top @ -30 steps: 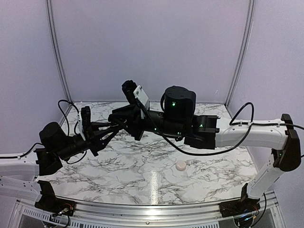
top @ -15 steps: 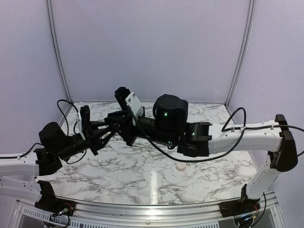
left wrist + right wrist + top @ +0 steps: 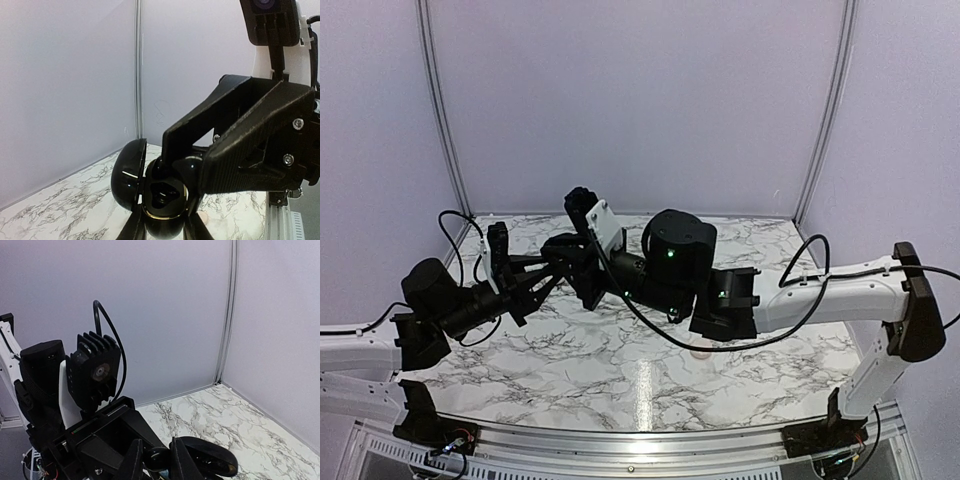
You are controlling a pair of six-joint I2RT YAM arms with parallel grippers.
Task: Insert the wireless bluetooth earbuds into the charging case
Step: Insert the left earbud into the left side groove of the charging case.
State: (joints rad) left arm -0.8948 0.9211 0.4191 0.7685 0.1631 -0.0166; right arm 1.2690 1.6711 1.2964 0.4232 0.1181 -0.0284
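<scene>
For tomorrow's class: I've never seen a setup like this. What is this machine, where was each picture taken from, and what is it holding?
These are two robot arms bolted at a marble table. One picture looks down from above and behind; the other two come from cameras on each wrist. The left gripper is shut on an open black charging case, held off the table. The right gripper pinches a small black earbud right at the case's opening. On the table, a small pale round thing peeks from under the right arm.

Marble-patterned table; small pale round item lying on it.
</scene>
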